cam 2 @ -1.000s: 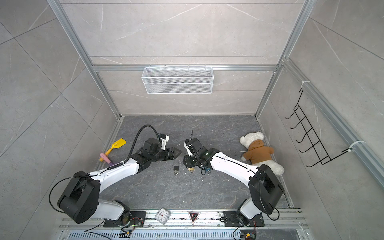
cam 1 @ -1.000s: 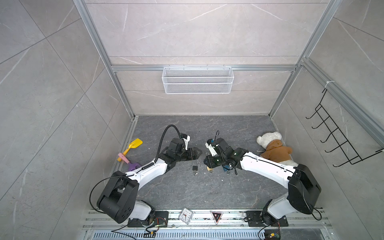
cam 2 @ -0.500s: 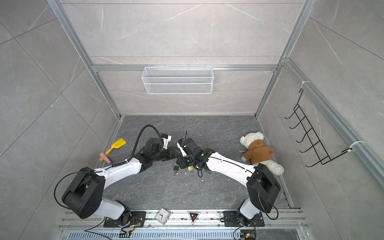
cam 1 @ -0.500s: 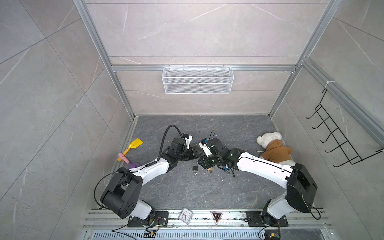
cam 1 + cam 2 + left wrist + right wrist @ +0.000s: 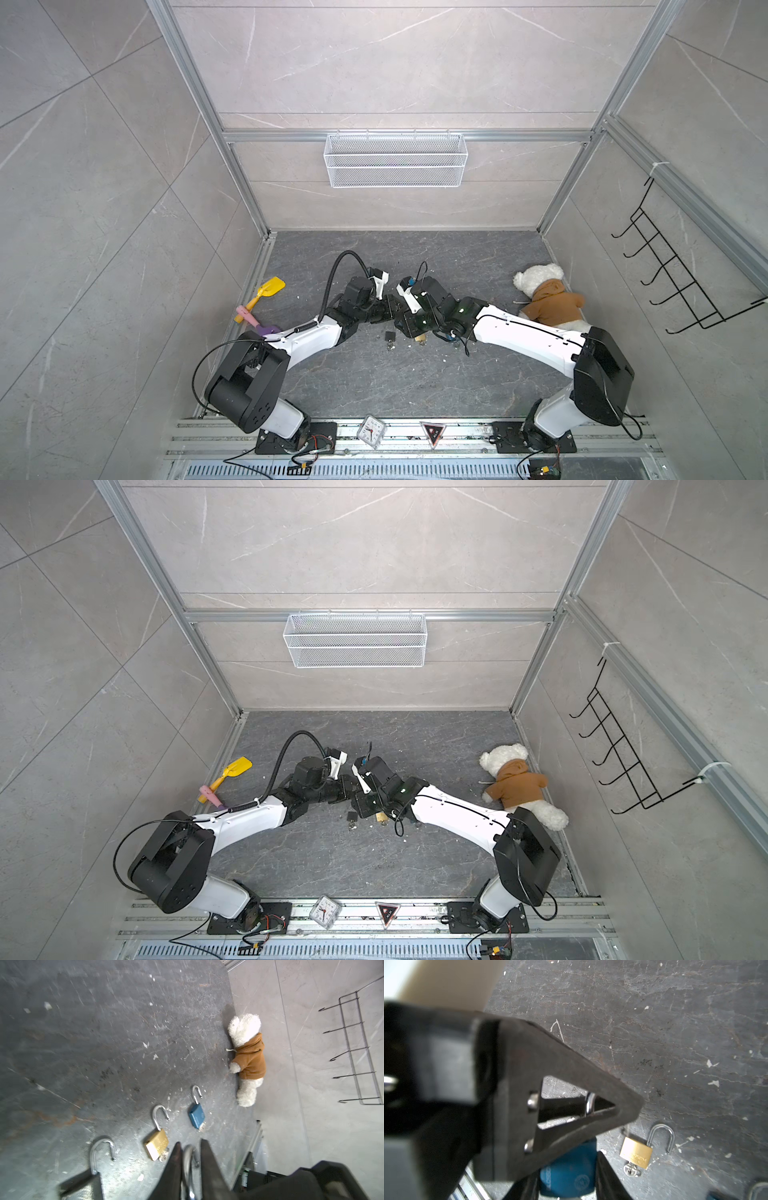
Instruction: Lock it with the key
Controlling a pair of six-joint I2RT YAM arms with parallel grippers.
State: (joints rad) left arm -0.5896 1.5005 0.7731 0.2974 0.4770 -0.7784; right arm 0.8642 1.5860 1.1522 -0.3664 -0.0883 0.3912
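A second ago my right arm [image 5: 528, 336] hung back, with bare floor [image 5: 374, 382] showing between my two wrists. Since then it has swung in toward my left arm [image 5: 307, 338], which has moved in too, and in both top views the two now meet nose to nose at mid-floor. The bear [image 5: 548, 299] by the right wall lies where it lay, and the three locks on the floor have not stirred. My left gripper [image 5: 190, 1142], spread wide a second ago, has closed right down: its fingers [image 5: 207, 1167] stand either side of a steel shackle [image 5: 187, 1160] and pinch it. My right gripper [image 5: 566, 1167] is as it was, part-way closed and clamped across the body of the blue lock [image 5: 566, 1180] that the shackle belongs to, so the lock is held between my two grips. Whether that shackle is pushed home I cannot tell, and this lock's own key is hidden from me. On the floor lie the black lock [image 5: 389, 336], the brass lock [image 5: 156, 1144] and a loose blue lock [image 5: 196, 1116], in a row, apart, each shackle swung out. A key [image 5: 163, 1156] sits in the brass lock's base and a second key [image 5: 202, 1126] in the loose blue one's.
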